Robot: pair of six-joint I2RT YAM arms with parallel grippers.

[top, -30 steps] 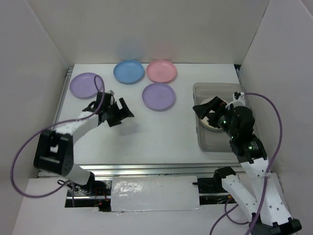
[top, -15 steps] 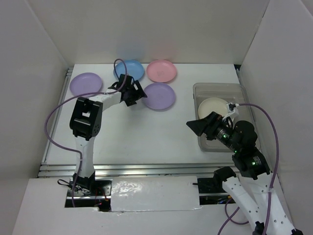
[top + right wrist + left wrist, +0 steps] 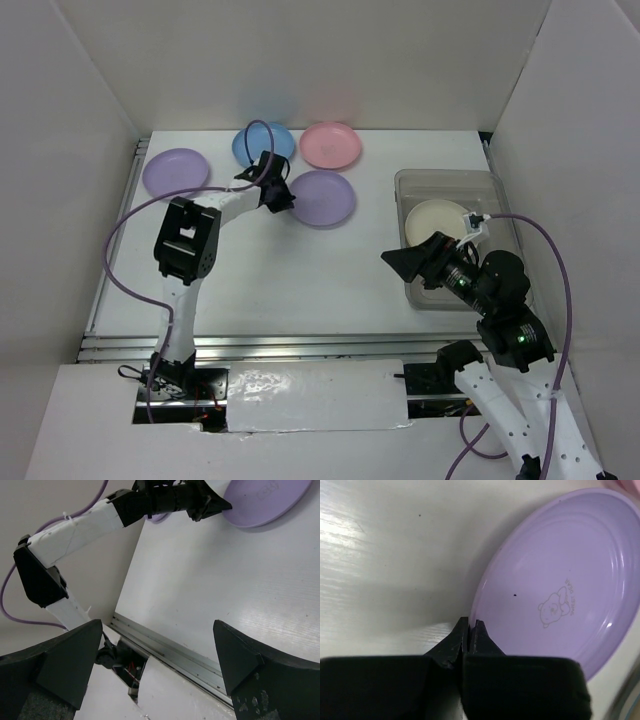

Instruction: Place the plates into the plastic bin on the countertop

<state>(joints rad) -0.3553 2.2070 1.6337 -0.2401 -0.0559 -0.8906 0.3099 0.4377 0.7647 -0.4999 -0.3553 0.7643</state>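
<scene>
Jaws of the left gripper (image 3: 470,625) stand clenched to a hairline on the near rim of the purple plate with the bear print (image 3: 555,580). One finger sits outside the rim and one inside it. We judge this to be a pinch on the lip, though the wrist view does not show how deep the bite is.

This plate lies flat on the countertop (image 3: 300,280). The pink plate (image 3: 331,145) is just behind it, the blue plate (image 3: 262,145) is behind and to its left, and a second purple plate (image 3: 176,172) lies well apart at the far left. The plastic bin (image 3: 445,178) sits to the right with a cream plate (image 3: 435,217) lying in it.

Recommendations for the lift:
- Raise the pinched edge first, so the plate hinges up off its far edge and is not dragged.
- Pull slightly toward the arm, which keeps the far rim from riding into the pink plate.
- Treat an edge-only hold on smooth plastic as slip-prone, and keep wrist rotation slow with no sudden swing.
- With the right gripper, carry the plate high enough to clear the bin's left wall, then lower it onto the cream plate before letting go.

One point is noted. The right gripper (image 3: 157,625) has its jaws spread wide and grips nothing. It hangs at the bin's near-left side, close to the path we would expect the plate to take. We advise that it come in and take the plate from the left gripper.
</scene>
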